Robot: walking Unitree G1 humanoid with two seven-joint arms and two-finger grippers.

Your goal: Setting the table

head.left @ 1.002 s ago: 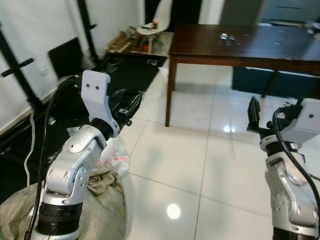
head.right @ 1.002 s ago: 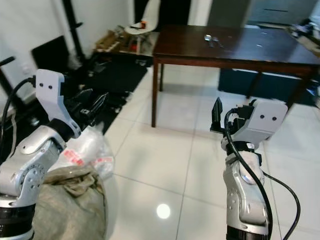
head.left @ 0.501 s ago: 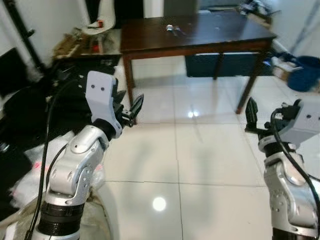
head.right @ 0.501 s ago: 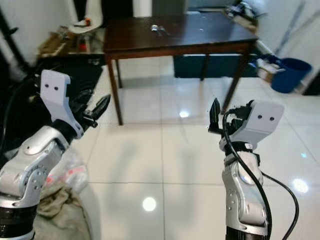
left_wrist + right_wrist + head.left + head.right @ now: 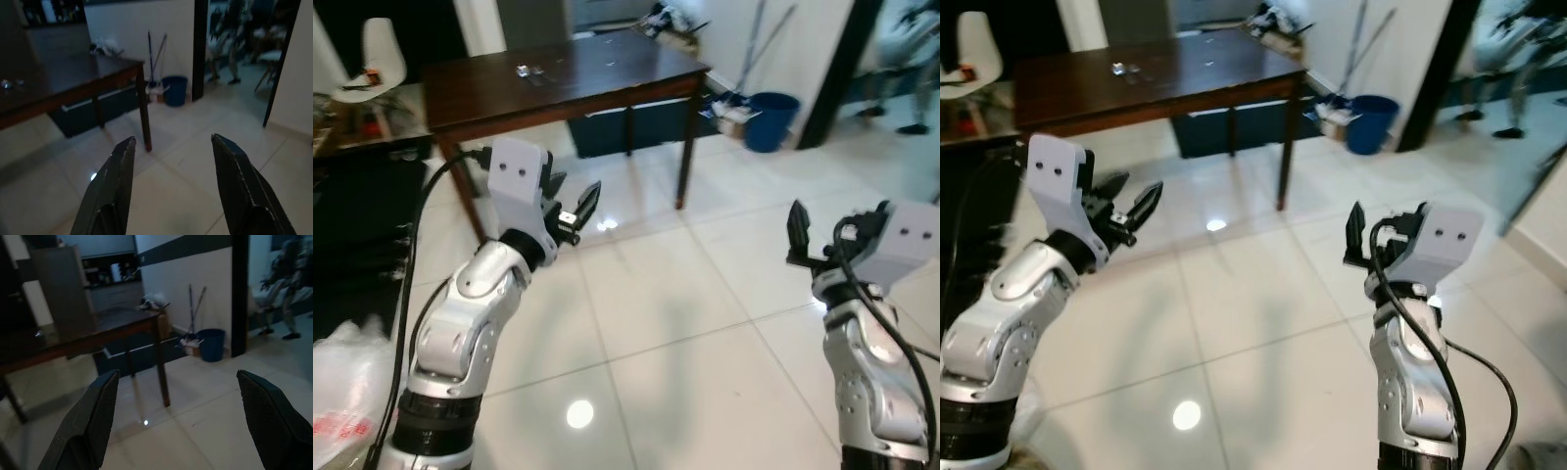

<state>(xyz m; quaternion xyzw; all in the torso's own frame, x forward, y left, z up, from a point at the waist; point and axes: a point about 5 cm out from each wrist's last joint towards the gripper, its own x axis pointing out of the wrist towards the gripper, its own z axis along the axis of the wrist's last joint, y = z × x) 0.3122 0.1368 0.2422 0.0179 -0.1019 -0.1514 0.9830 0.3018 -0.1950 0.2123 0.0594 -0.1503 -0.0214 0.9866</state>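
While the robot stands on a glossy white tiled floor, a long dark wooden table rises ahead and to its left, well apart from both arms — the surface it is meant to lay. Judged from these views, the step in hand is the approach: nothing has been picked up, and the next move calls for walking closer and squaring up to the table before either arm can reach it.

Beyond the table's far corner a blue plastic bucket sits against the wall with mop handles leaning beside it, and a person, blurred, stands in the doorway at the right. A white moulded chair shows at the far left.

Raised at chest height, the left gripper points toward the table with its two black fingers spread apart and nothing between them; the right gripper is held up over bare tiles, its fingers spread wide in the wrist view and likewise empty.

Smallest of all — a few small shiny objects, possibly cutlery but too small to tell, lie on the tabletop, far beyond either gripper.
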